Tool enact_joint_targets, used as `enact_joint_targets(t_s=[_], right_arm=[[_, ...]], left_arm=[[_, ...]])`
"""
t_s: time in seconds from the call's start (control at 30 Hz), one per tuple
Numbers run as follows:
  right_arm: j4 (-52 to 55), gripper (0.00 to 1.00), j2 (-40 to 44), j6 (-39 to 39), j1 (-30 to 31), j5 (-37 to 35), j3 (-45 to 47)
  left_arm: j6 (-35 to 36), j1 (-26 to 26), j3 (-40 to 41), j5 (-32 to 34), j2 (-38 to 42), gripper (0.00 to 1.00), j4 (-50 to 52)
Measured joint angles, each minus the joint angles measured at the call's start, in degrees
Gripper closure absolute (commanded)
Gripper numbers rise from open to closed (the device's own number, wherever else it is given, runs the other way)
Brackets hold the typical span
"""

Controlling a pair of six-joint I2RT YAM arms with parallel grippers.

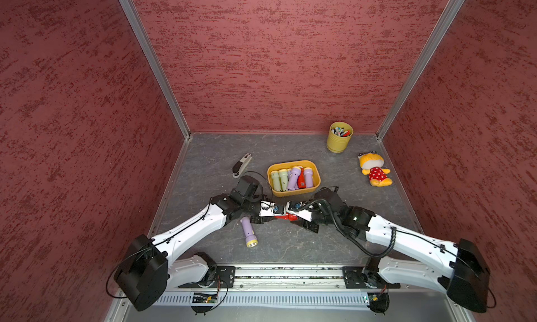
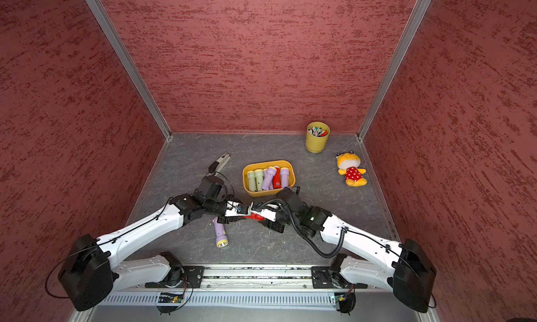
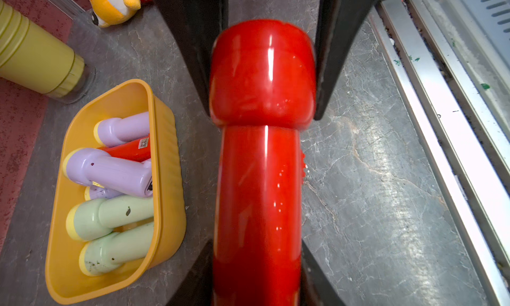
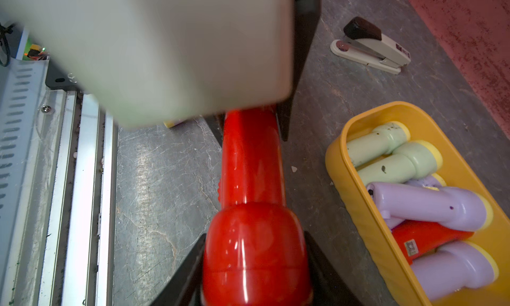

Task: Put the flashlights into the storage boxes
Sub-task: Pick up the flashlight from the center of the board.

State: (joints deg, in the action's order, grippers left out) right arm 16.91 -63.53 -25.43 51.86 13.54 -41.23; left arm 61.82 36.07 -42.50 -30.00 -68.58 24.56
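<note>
Metal rail [image 1: 287, 274] edges grey marbled tabletop [image 1: 290, 149] inside mottled red walls [image 1: 276, 59].

three walls [image 1: 290, 59] of mottled red, rough-textured panel close in the scene, joined toward the upper left and upper right by silvery aluminium posts [image 1: 151, 62]. the bench [image 1: 209, 172] is dark grey with pale marble veins. a metal rail [image 1: 290, 272] crosses the lower frame, catching light.

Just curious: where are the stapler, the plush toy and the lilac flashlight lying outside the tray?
stapler [image 1: 241, 164]: a top view, its body.
plush toy [image 1: 377, 174]: a top view, red dress.
lilac flashlight [image 1: 247, 228]: a top view, its handle.
</note>
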Motion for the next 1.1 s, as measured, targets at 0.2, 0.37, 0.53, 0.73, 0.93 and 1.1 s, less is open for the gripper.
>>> enact_joint_targets(t_s=[0.2,0.37,0.53,0.73,0.93,1.1], right_arm=[[-0.4,0.48,0.5,-0.1,-0.1,0.3,0.3],[-5.4,0.34,3.9,1.4,-0.7,-1.6,2.8],[-12.7,0.26,9.3,4.3,-1.5,-3.1,6.4],[-27.8,0.23,13.2,11.3,-2.5,-4.9,12.3],[-47.3,0.23,12.9,23.6,-4.2,-6.6,20.4],[-61.5,0.28,7.4,34.2,-4.6,-6.4,22.7]], left_arm=[[-0.4,0.2,0.0,-0.2,0.0,0.73,0.3],[-7.8,0.3,1.6,-1.6,0.6,0.83,-5.2],[-19.3,-0.6,8.3,-2.4,3.4,0.87,-17.3],[-34.9,-1.7,14.3,-3.3,3.9,0.9,-34.2],[-49.2,-1.7,19.0,-3.3,3.1,0.9,-54.8],[-56.3,-0.4,20.9,-2.4,0.9,0.89,-67.1]])
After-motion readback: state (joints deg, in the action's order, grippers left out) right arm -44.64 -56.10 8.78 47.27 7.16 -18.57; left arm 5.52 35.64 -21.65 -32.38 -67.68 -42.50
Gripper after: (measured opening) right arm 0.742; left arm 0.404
